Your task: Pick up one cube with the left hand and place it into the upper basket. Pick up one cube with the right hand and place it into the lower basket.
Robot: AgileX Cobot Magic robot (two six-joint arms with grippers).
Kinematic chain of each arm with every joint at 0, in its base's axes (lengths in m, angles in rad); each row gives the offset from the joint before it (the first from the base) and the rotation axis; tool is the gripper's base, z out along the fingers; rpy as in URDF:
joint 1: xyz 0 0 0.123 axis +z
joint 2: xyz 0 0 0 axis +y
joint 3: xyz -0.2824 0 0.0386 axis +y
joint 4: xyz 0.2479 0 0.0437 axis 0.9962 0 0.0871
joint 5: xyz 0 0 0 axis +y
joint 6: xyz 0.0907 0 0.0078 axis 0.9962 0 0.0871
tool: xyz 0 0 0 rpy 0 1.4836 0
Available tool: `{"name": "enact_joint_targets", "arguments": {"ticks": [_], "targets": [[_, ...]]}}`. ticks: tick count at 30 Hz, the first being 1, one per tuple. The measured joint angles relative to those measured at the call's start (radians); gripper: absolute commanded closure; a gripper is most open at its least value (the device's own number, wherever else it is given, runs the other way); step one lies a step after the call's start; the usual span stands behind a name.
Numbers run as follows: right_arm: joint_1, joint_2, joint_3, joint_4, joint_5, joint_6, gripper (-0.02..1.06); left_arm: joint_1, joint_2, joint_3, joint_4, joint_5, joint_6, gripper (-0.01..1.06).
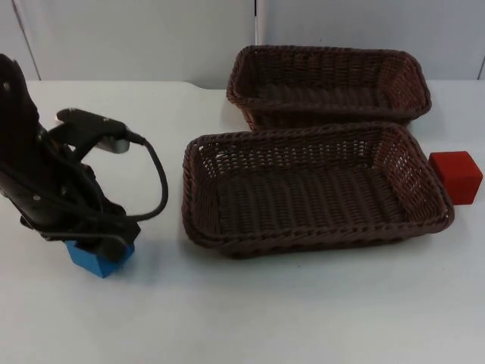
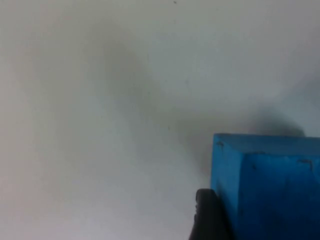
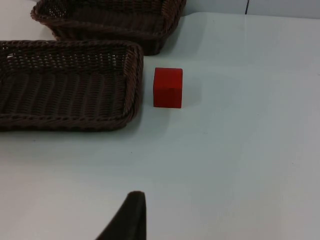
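While the left hand (image 1: 98, 246) sits clamped on the blue cube (image 1: 98, 260) on the table (image 1: 303, 311), stock reads: two cubes, red cube (image 1: 456, 177) beside lower basket (image 1: 314, 189); two baskets, upper basket (image 1: 327, 85) likewise holding nothing.

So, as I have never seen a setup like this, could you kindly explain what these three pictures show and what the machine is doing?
This is a two-armed table robot, each arm ending in a two-finger gripper. One picture comes from a fixed camera above the white table; the other two come from cameras on the wrists. In the overhead picture the left gripper is down at a blue cube on the table's left side. The left wrist picture shows that cube beside a black fingertip; whether it is gripped is unclear. Two brown wicker baskets sit mid-table: the upper basket toward the wall and the lower basket nearer the camera. A red cube stands right of the lower basket, as the right wrist picture also shows; the right arm waits.
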Motion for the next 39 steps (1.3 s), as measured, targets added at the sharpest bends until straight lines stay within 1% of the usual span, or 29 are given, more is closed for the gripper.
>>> {"name": "enact_joint_targets", "arguments": {"ticks": [4, 9, 14, 26, 39], "targets": [[0.0, 0.0, 0.0, 0.0, 0.0, 0.0, -0.01, 0.0, -0.082, 0.0, 0.0, 0.047, -0.028, 1.05], [0.0, 0.0, 0.0, 0.0, 0.0, 0.0, -0.01, 0.0, -0.178, 0.0, 0.0, 0.084, -0.044, 1.05], [0.0, 0.0, 0.0, 0.0, 0.0, 0.0, -0.01, 0.0, -0.271, 0.002, -0.004, 0.098, -0.061, 1.05], [0.0, 0.0, 0.0, 0.0, 0.0, 0.0, -0.01, 0.0, -0.449, 0.002, -0.004, 0.109, -0.067, 1.05], [0.0, 0.0, 0.0, 0.0, 0.0, 0.0, -0.01, 0.0, -0.48, 0.002, -0.004, 0.111, -0.067, 1.05]]}}
